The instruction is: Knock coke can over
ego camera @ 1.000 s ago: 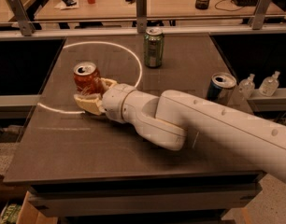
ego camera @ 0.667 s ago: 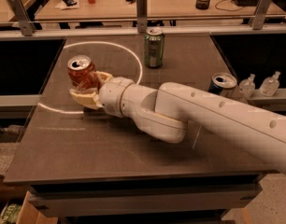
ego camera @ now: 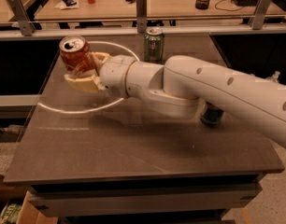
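The red coke can (ego camera: 75, 56) with its silver top is near the table's back left, tilted to the left. My gripper (ego camera: 89, 70) reaches it from the right. One tan finger (ego camera: 102, 57) lies behind the can and the other finger (ego camera: 82, 83) lies in front of its base, both against it. The white arm (ego camera: 203, 90) runs across the table from the right.
A green can (ego camera: 153, 44) stands upright at the back centre, just behind my wrist. A dark can (ego camera: 211, 116) is mostly hidden under the arm at the right. A white circle (ego camera: 63, 110) marks the dark table (ego camera: 133, 148). A metal rail (ego camera: 141, 8) runs along the back.
The gripper has moved up with the coke can between its fingers. The can has gone from upright to leaning left.
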